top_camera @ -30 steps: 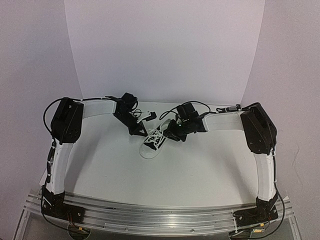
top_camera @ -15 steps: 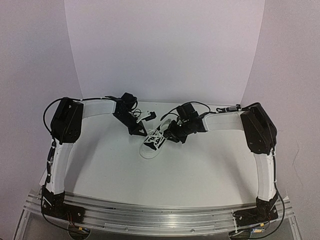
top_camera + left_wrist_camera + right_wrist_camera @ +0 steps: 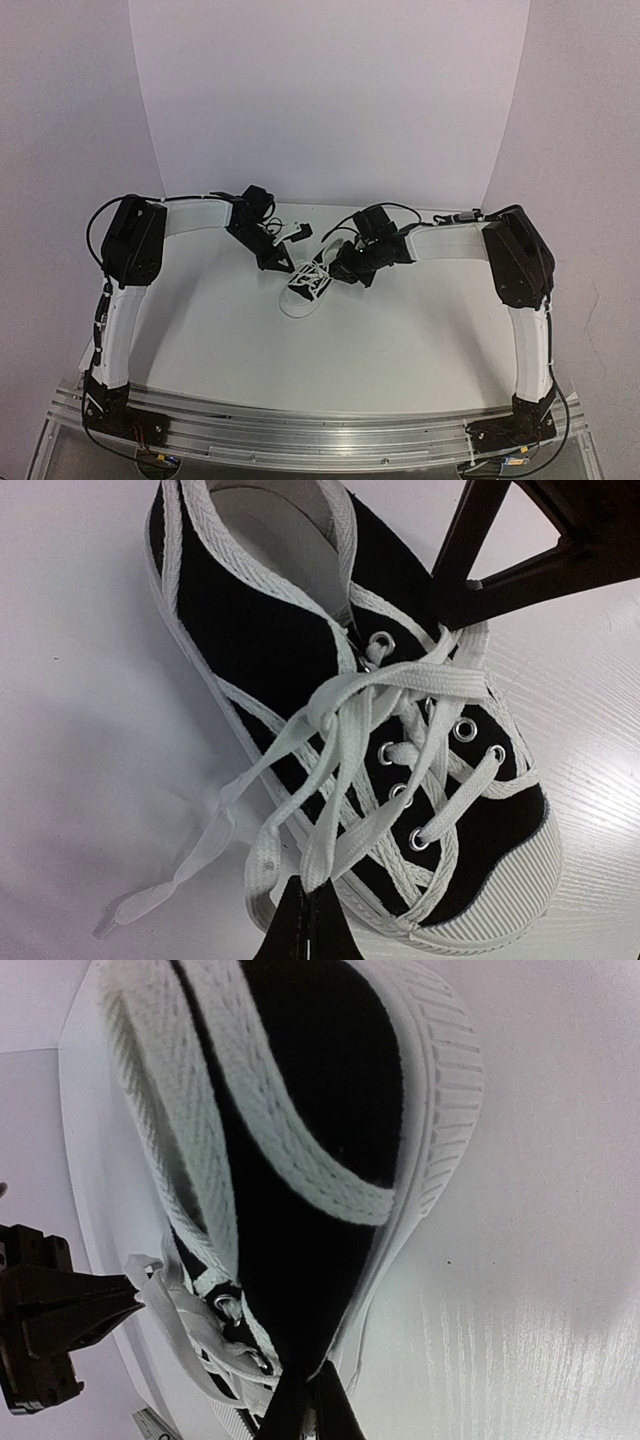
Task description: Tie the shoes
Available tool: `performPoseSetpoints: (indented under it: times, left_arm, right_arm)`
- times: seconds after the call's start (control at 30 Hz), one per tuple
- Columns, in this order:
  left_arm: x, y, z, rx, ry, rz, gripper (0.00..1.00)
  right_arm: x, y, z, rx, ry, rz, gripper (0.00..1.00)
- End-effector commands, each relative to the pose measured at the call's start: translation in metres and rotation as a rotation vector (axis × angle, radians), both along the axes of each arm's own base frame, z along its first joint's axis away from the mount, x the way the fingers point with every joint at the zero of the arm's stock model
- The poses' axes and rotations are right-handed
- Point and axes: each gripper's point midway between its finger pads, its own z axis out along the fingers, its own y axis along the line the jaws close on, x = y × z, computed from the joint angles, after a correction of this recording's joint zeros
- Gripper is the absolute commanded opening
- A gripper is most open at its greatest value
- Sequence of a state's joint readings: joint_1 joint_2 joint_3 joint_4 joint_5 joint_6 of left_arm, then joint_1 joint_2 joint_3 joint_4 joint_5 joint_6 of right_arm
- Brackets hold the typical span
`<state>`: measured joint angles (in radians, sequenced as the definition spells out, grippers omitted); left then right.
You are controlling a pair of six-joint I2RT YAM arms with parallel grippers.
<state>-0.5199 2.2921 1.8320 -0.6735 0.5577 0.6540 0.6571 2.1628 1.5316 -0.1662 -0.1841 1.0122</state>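
Note:
The black sneaker [image 3: 303,288] with white toe cap lies mid-table, toe toward me. It fills the left wrist view [image 3: 250,630] and shows heel-first in the right wrist view [image 3: 300,1110]. My left gripper [image 3: 281,263] is at its left side, shut [image 3: 310,892] on a fold of white lace [image 3: 345,770] pulled across the eyelets. My right gripper [image 3: 336,268] is at its right side, shut [image 3: 308,1382] against the upper by the top eyelets, seemingly on a lace. Its fingers [image 3: 445,595] show there in the left wrist view. A loose lace end [image 3: 170,880] lies on the table.
The small black part [image 3: 297,233] behind the shoe is my left wrist camera. White backdrop walls stand at the back and both sides. The aluminium rail [image 3: 320,425] with the arm bases runs along the near edge.
My right gripper has shifted slightly left and closer to the shoe. My left gripper and the shoe have barely moved.

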Motion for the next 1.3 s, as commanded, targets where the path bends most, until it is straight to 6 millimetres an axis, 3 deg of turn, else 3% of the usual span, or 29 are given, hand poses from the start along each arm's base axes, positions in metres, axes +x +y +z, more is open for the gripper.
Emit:
performPoseSetpoints:
  times: [0.0, 0.2, 0.33, 0.47, 0.7, 0.93, 1.07, 1.27]
  left_arm:
    - [0.003, -0.002, 0.021, -0.026, -0.029, -0.008, 0.0]
    - [0.003, -0.002, 0.021, -0.024, -0.031, -0.009, 0.0]
    - [0.004, -0.002, 0.02, -0.025, -0.031, -0.01, 0.0]
    - [0.003, -0.002, 0.022, -0.026, -0.033, -0.011, 0.0]
    - [0.002, -0.002, 0.02, -0.026, -0.029, -0.013, 0.0]
    - [0.003, -0.002, 0.022, -0.026, -0.032, -0.013, 0.0]
    - [0.004, -0.002, 0.021, -0.022, -0.035, -0.01, 0.0]
    - [0.026, 0.002, 0.019, 0.002, -0.112, 0.028, 0.0]
  right_arm:
    - [-0.003, 0.004, 0.028, 0.016, -0.011, 0.012, 0.0]
    - [-0.007, 0.005, 0.033, 0.024, 0.006, 0.016, 0.0]
    - [-0.011, 0.005, 0.032, 0.027, 0.024, 0.022, 0.16]
    - [-0.013, 0.003, 0.032, 0.026, 0.034, 0.018, 0.19]
    - [-0.017, 0.0, 0.039, 0.019, 0.023, 0.023, 0.14]
    - [-0.012, 0.006, 0.036, 0.023, 0.019, 0.035, 0.0]
    - [-0.012, 0.005, 0.036, 0.021, 0.019, 0.033, 0.0]
    - [-0.013, 0.0, 0.034, 0.003, 0.013, 0.026, 0.0]
